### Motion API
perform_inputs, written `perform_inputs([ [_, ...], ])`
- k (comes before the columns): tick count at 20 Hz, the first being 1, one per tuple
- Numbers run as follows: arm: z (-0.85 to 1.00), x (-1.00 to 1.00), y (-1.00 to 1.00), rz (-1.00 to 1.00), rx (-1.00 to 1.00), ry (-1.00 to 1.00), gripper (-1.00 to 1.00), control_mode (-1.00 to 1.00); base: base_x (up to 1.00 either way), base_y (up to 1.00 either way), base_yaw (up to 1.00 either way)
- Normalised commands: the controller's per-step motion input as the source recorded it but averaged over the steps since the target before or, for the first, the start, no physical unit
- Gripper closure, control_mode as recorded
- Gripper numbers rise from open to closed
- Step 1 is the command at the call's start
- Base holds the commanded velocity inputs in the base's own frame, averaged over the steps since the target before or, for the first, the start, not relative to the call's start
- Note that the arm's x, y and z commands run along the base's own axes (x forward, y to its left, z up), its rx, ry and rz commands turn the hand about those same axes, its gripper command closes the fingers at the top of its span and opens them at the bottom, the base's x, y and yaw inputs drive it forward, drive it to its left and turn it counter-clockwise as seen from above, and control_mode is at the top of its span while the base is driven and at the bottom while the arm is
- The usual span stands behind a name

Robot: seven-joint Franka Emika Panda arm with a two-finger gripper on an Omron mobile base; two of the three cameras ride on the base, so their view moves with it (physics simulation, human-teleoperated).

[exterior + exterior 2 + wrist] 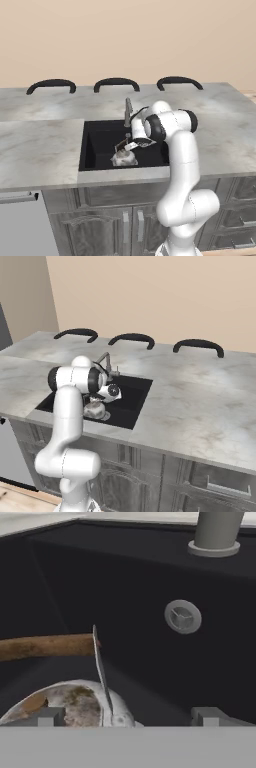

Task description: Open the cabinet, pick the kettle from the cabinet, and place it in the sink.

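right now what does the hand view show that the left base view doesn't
Hand view alone: the open gripper with its two finger tips spread wide, one beside the kettle's body.

Left base view alone: three dark chair backs behind the countertop, the cabinet doors below, and the white arm.

Both: the kettle with its brown handle lying in the black sink, the round drain, the marble countertop, and the faucet.

Glossy white arm [183, 165], dark joints, rounded segments
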Motion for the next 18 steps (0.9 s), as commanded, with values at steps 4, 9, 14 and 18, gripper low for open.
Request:
perform_inputs([
  [4,0.16,-0.1,-0.24,-0.01,-0.02,0.09,-1.0,-1.0,0.0,0.0,0.0],
  [9,0.23,-0.11,-0.23,-0.02,0.0,0.06,-1.0,-1.0,0.0,0.0,0.0],
  [14,0.29,-0.11,-0.19,-0.02,0.0,0.01,-1.0,-1.0,0.0,0.0,0.0],
  [18,0.26,-0.19,-0.2,-0.02,0.0,0.0,-1.0,-1.0,0.0,0.0,0.0],
])
